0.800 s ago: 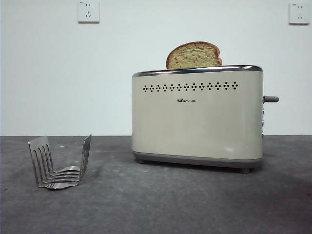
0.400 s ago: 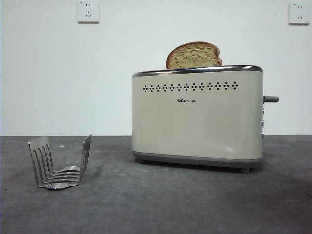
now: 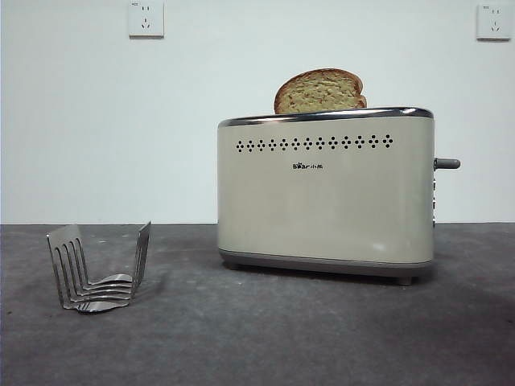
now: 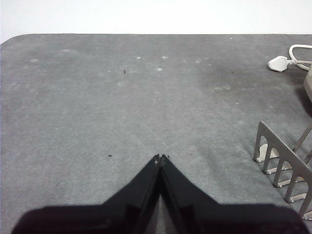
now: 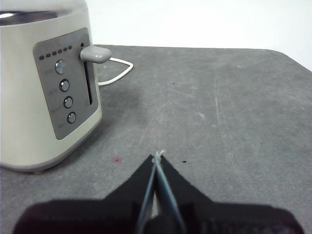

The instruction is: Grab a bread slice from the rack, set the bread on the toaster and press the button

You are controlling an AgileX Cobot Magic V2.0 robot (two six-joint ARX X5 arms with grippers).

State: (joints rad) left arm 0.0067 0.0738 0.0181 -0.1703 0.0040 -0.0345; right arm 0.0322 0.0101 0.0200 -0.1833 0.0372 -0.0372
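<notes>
We see the slice of bread [image 3: 320,91] standing upright in the top of the toaster [image 3: 326,201], its rounded brown crust and speckled yellowish-green crumb rising above the chrome rim, about midway along the toaster's length. The cream-beige toaster sits on the grey table [image 3: 257,338] with a row of small dark vent holes and a small logo across its face, and its grey lever [image 3: 447,163] juts from the side at the top of its slot. Well apart from it, the rack [image 3: 98,269] of shiny bent metal slats stands on the table with nothing between its slats. Two wall sockets [image 3: 146,18] show high on the white wall behind. In the left wrist view, we find the left gripper [image 4: 160,157] low above bare table, its two black jaws pressed together at the tips, with the rack's fork-like ends just off to one side and a white plug [image 4: 279,63] lying farther away. In the right wrist view, the right gripper [image 5: 158,155] has its jaws likewise closed to a point and holds nothing, near the toaster's control end, where we see the lever, a column of four round buttons [image 5: 66,92] and a white cable [image 5: 117,73] trailing behind.
</notes>
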